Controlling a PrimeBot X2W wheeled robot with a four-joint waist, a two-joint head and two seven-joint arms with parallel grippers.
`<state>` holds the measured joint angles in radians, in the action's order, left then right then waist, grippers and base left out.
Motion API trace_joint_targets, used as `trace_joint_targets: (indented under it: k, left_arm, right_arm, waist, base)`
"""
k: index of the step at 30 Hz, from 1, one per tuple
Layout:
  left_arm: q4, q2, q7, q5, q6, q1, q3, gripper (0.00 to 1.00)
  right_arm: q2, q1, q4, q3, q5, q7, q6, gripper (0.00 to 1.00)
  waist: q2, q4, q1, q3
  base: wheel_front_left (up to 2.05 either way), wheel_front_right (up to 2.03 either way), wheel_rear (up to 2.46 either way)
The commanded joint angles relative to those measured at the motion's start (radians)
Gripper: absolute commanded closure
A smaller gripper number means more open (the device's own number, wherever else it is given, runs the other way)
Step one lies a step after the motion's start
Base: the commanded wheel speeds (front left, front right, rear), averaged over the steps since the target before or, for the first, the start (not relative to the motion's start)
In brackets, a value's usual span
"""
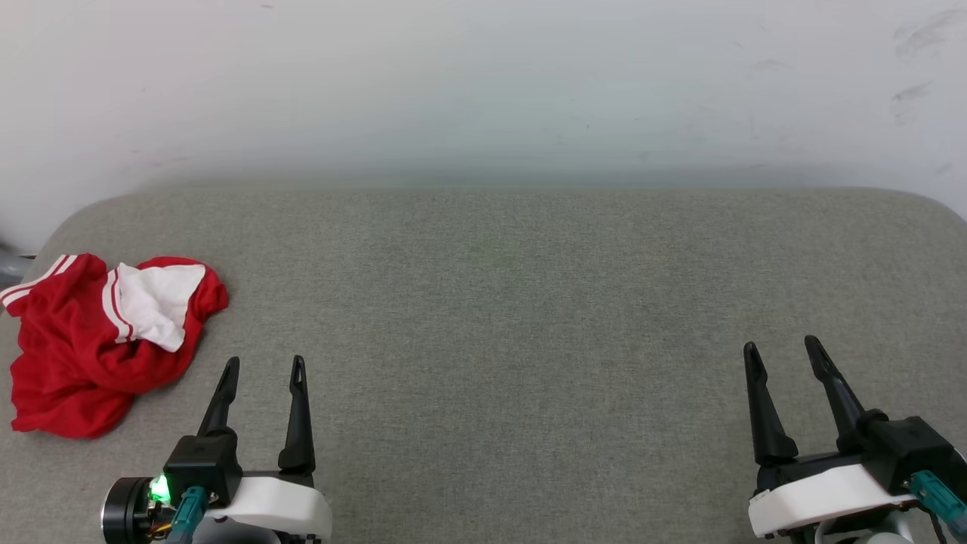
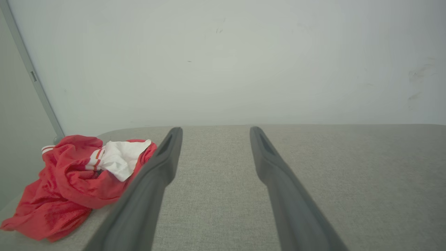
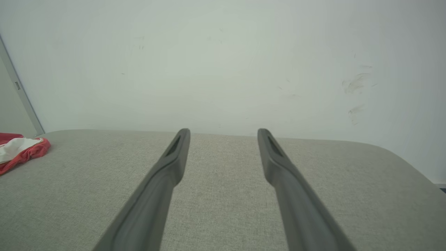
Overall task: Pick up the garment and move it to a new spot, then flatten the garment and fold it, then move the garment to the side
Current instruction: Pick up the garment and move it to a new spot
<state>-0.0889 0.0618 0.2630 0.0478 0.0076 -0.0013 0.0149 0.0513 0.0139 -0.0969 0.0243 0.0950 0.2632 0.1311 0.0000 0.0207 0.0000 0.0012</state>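
The garment (image 1: 91,347) is a red shirt with a white sleeve and striped trim, lying crumpled at the far left edge of the grey fabric surface (image 1: 514,302). It also lies at the left of the left wrist view (image 2: 76,181) and at the far left edge of the right wrist view (image 3: 19,150). My left gripper (image 1: 264,366) is open and empty, just right of the garment and a little nearer to me, not touching it. My right gripper (image 1: 782,349) is open and empty at the lower right, far from the garment.
A pale wall (image 1: 483,83) rises right behind the surface's far edge. The surface has rounded back corners, and its left edge runs just past the garment. A grey vertical strip (image 2: 35,80) stands at the left of the wall.
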Motion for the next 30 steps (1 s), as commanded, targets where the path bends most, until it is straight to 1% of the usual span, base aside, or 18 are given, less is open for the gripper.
trace_joint_targets:
  k: [1,5,10,30]
  left_arm:
    - [-0.002,0.000,0.003,-0.001,-0.007,0.008,0.006,0.00]
    - [-0.005,-0.003,0.003,-0.002,-0.010,-0.004,0.009,0.00]
    - [-0.007,-0.006,0.003,0.003,-0.012,-0.014,0.017,0.00]
    - [-0.029,-0.011,0.003,0.007,-0.008,-0.027,0.074,0.00]
  right_arm:
    - [-0.002,-0.009,-0.002,0.001,0.007,0.002,-0.001,0.00]
    - [-0.002,-0.011,0.002,0.003,0.011,0.002,-0.001,0.00]
    - [-0.002,-0.015,0.008,-0.005,0.011,0.002,-0.001,0.00]
    - [-0.002,0.002,0.020,-0.036,-0.005,0.002,-0.001,0.00]
  waist:
    - [0.0000,0.003,0.0000,0.001]
    - [0.0000,0.026,0.0000,0.003]
    - [0.0000,0.077,0.0000,0.007]
    - [0.0000,0.369,0.0000,0.034]
  base:
    - [0.00,0.00,0.00]
    - [0.00,0.00,0.00]
    - [0.00,0.00,0.00]
    - [0.00,0.00,0.00]
